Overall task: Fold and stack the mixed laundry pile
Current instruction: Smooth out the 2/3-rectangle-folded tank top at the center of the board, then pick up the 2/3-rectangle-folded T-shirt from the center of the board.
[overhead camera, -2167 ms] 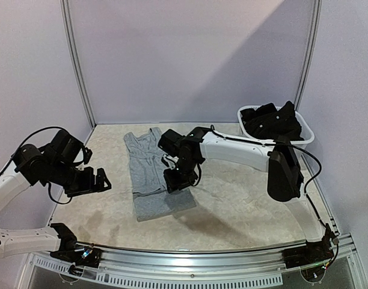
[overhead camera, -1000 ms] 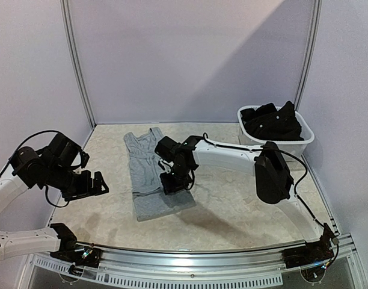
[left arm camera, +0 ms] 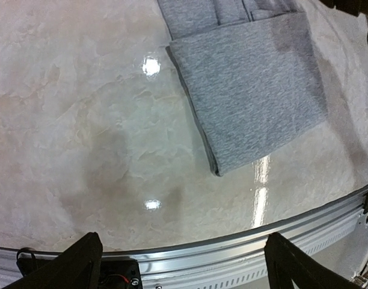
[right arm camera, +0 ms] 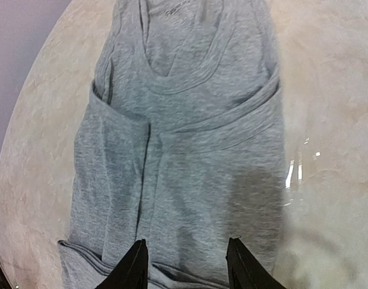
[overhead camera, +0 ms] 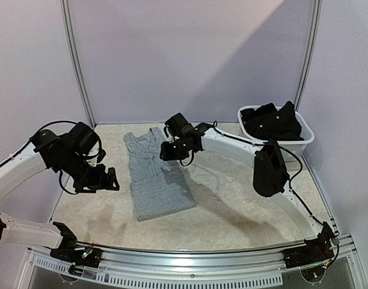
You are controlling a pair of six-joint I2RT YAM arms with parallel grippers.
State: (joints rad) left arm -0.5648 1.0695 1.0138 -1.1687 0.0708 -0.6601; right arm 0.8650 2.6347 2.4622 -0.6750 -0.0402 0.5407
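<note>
**A:** What is at the left of the surface (overhead camera: 232,205)?

**B:** The left arm (overhead camera: 18,170) reaches in from the near left corner. The left jaws are spread wide and hold nothing. They hang over bare surface, and their two dark fingers (left arm camera: 82,265) frame the bottom of the left wrist view.

**A:** Where is the laundry?

**B:** A light grey sleeveless top (overhead camera: 154,174) lies flat just to the right of those jaws, apart from them and left of centre. Its long axis runs from the far edge towards the near edge, with the neckline at the far end. The near end looks doubled over on itself.

**A:** Which arm is nearer to it?

**B:** The right arm (overhead camera: 232,144). It stretches across from the near right corner, and the right jaws hang above the top's far half, by its right side. Their fingers (right arm camera: 133,268) stand partly apart and pinch nothing. Grey cloth shows between them.

**A:** What is further right?

**B:** A white laundry basket (overhead camera: 306,137) stands at the far right corner, heaped with black garments (overhead camera: 271,123).

**A:** What is hard to make out?

**B:** The left wrist view cuts off the neckline, and the right wrist view cuts off the near hem. No printed piece shows anywhere, and I cannot tell whether one lies under the black heap.
</note>
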